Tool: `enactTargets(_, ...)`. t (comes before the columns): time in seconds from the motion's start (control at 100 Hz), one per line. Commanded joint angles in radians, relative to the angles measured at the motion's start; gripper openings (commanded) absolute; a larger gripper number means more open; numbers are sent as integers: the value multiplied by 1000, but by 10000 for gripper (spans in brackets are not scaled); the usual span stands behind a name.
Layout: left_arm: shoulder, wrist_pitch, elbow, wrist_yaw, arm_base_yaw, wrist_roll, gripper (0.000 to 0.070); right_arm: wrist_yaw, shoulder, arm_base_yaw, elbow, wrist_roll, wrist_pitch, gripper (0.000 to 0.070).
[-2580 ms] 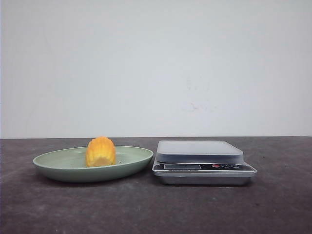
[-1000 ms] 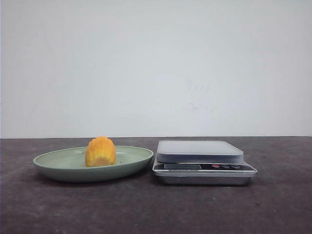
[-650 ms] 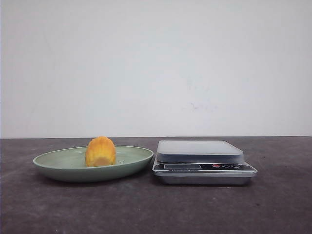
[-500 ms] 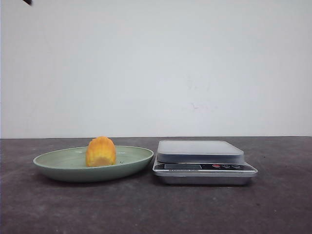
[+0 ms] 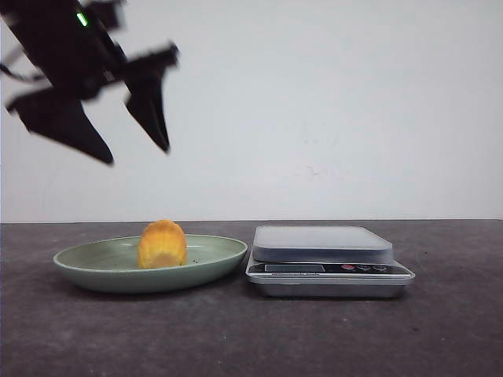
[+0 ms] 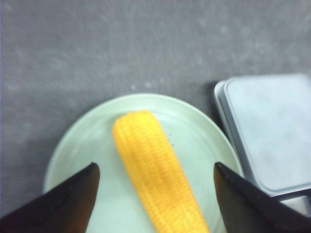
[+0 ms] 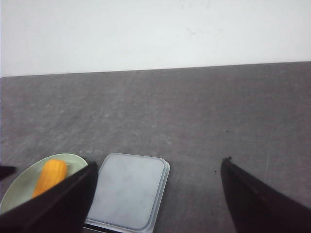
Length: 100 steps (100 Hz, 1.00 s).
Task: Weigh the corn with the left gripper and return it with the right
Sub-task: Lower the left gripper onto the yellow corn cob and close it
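The corn is a yellow-orange cob lying in a pale green plate at the left; it also shows in the left wrist view and the right wrist view. A silver kitchen scale stands just right of the plate, its platform bare. My left gripper hangs open and empty well above the corn, one finger on each side of it. My right gripper is open and empty, high over the table; it does not show in the front view.
The plate and scale sit on a dark grey table with a white wall behind. Bare table lies right of the scale and in front of both things.
My left gripper has come into the front view from the upper left and now hangs above the plate. The corn, plate and scale have not moved.
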Motion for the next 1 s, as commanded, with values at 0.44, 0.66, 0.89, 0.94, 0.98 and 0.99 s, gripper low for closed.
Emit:
enactTargets(0.44, 250, 97, 21, -10, -30, -74, 434, 0, 8, 4, 18, -31, -7, 510)
enactTargets(0.66, 286, 95, 21, -11, -35, -77, 392, 0, 8, 4, 18, -30, -7, 509)
enactTargets(0.89, 288, 95, 21, -11, -41, -68, 4, 0, 8, 4, 18, -30, -8, 508)
enactTargets(0.94, 283, 93, 21, -11, -41, -68, 4, 0, 8, 4, 18, -30, -8, 508)
enactTargets(0.98, 276, 91, 21, -11, -41, -68, 4, 0, 8, 4, 18, -30, -8, 508)
enactTargets(0.99, 274, 90, 21, -11, -41, -68, 4, 0, 7, 4, 18, -30, -8, 508)
